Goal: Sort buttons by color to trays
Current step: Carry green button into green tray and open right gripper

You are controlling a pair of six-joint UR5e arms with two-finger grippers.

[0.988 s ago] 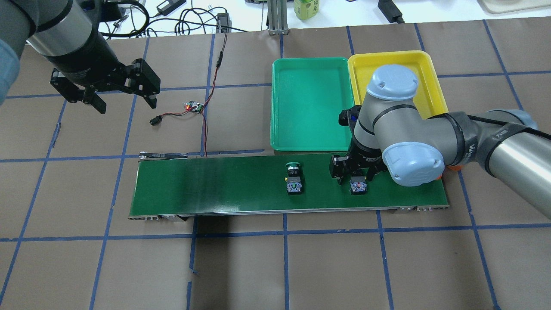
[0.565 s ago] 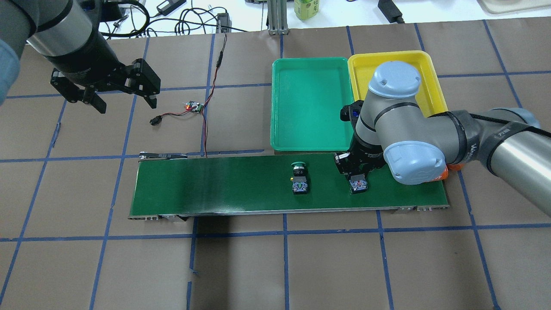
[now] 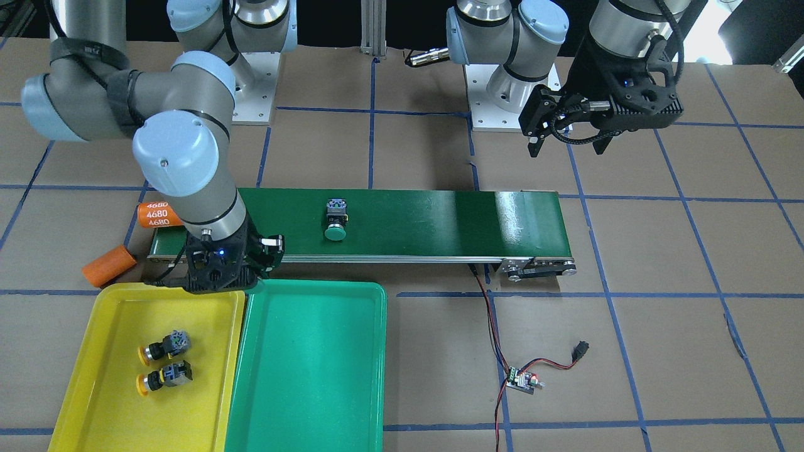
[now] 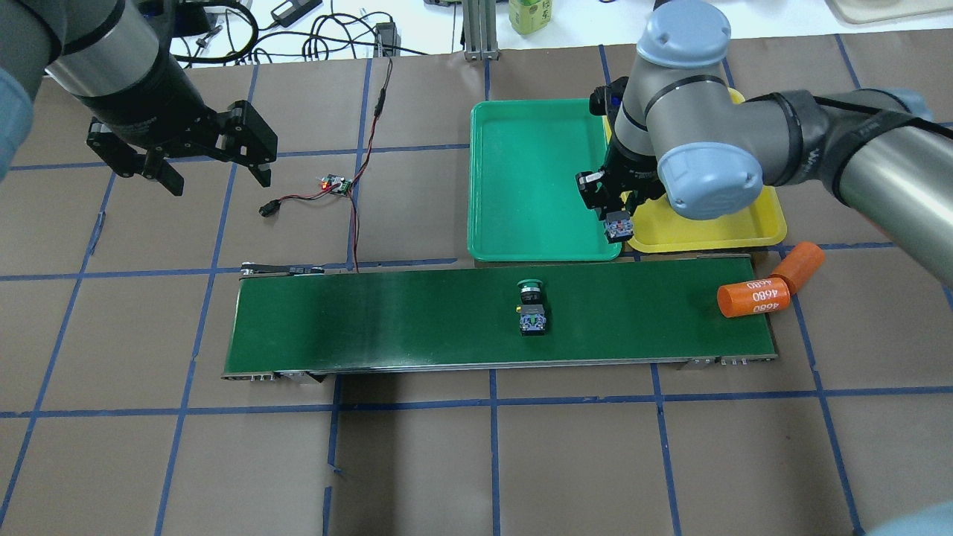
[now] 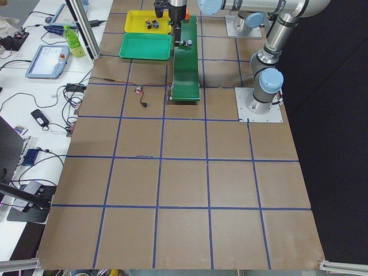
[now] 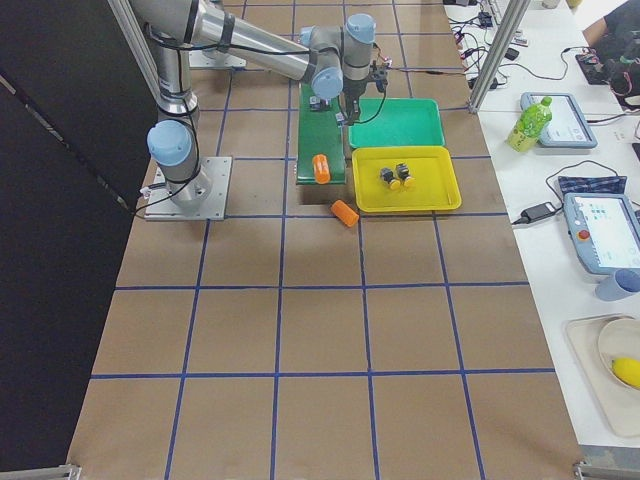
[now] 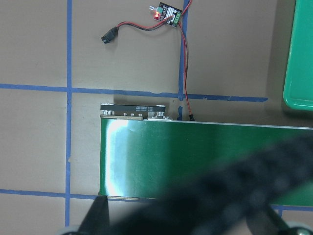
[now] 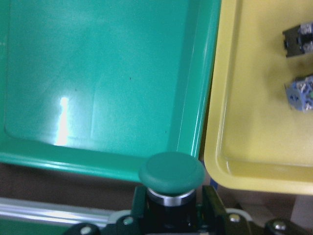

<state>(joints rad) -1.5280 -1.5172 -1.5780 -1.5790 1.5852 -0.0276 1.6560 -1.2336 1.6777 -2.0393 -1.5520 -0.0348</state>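
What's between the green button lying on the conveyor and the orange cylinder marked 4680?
Nothing but bare belt. The overhead view shows an open stretch of it between the green button and the orange cylinder.

Glossy, smooth plastic on the green tray (image 8: 98,73) and the yellow tray (image 8: 254,122). Smooth, dull-finished cap over a shiny metal collar on the green-capped button (image 8: 171,172). Faint sheen on the dark-green belt (image 7: 146,156); matt brown paper across the worktop (image 4: 447,461).
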